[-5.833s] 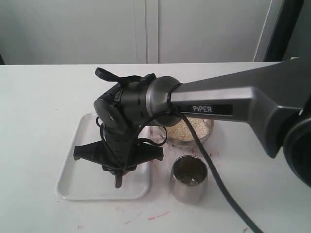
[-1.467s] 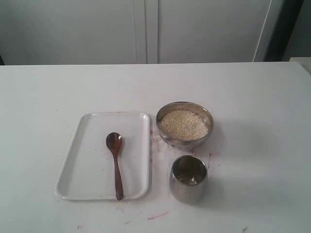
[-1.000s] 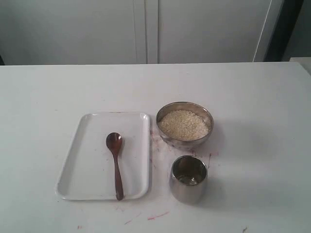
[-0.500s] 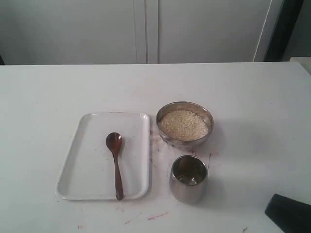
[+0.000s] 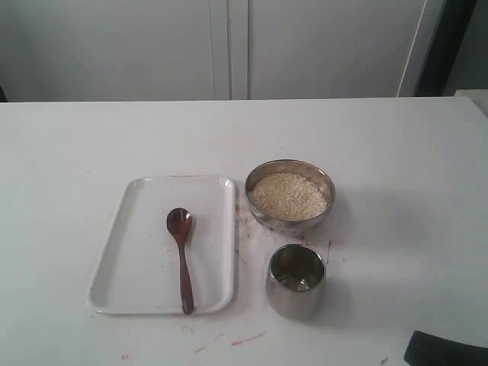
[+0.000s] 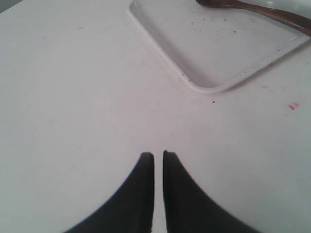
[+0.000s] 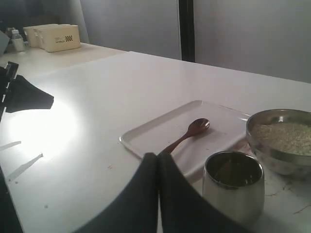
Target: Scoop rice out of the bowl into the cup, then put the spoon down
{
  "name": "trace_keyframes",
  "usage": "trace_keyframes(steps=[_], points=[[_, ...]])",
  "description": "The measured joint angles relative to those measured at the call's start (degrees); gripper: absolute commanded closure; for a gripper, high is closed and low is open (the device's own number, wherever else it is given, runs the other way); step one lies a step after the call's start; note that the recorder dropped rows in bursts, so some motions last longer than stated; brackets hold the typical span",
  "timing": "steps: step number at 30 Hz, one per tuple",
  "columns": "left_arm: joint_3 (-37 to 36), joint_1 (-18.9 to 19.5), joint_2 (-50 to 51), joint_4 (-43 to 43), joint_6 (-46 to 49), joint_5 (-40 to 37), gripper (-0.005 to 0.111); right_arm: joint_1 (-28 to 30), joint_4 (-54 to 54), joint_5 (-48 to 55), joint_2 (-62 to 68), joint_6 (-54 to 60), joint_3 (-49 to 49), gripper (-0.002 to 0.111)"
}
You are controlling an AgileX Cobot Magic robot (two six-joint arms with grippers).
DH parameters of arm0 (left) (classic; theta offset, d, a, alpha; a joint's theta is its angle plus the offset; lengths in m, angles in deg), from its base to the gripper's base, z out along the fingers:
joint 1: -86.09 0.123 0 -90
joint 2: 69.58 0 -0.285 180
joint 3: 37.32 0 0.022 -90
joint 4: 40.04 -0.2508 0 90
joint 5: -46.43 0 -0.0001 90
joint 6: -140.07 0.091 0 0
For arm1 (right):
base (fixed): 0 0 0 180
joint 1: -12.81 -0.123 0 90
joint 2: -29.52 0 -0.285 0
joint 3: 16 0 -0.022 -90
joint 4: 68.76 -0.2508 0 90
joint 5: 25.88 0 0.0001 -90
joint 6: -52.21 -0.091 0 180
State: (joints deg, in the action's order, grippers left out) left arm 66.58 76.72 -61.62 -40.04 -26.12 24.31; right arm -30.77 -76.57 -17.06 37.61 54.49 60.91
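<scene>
1. Evidently found the spoon (image 5: pixel 181 259) lying flat inside the white tray (image 5: pixel 141 252), head toward the far end in the exterior view, handle toward the near rim. Judged parked there as its resting place, free of any grip.
2. Recorded the left gripper (image 6: pixel 158 155) slightly open and empty, tips almost meeting, over bare table (image 6: pixel 73 97) just off a tray corner. Judged to be held clear of the work.
3. Recorded the right gripper (image 7: pixel 157 156) pressed closed and empty, raised well above the table and apart from the cup.
4. Located the bowl (image 5: pixel 290 225) just beside the tray's right edge, the cup directly in front of it, near but not touching. Judged close-set to keep the carry short.
5. Noted the rice (image 5: pixel 288 196) as pale dry grains filling the bowl nearly to the rim. Could not tell whether any lay in the cup, given glare inside.
6. Described the spoon as dark reddish wood with a small oval head and a long thin handle. Described bowl and cup as polished steel, one round and shallow, the other straight-walled. Described the tray as smooth, round-cornered and low-lipped.
7. Observed faint red smears on the table around bowl and cup.
</scene>
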Motion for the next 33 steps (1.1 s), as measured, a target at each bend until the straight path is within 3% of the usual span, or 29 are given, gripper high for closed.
trace_keyframes(steps=[25,33], points=[[0.0,0.0,0.0,0.0,0.0,0.0,0.092,0.39,0.0,0.11,0.0,-0.76,0.0,0.108],[0.0,0.0,0.0,0.0,0.0,0.0,0.092,8.76,0.0,0.11,0.0,-0.85,0.0,0.108]])
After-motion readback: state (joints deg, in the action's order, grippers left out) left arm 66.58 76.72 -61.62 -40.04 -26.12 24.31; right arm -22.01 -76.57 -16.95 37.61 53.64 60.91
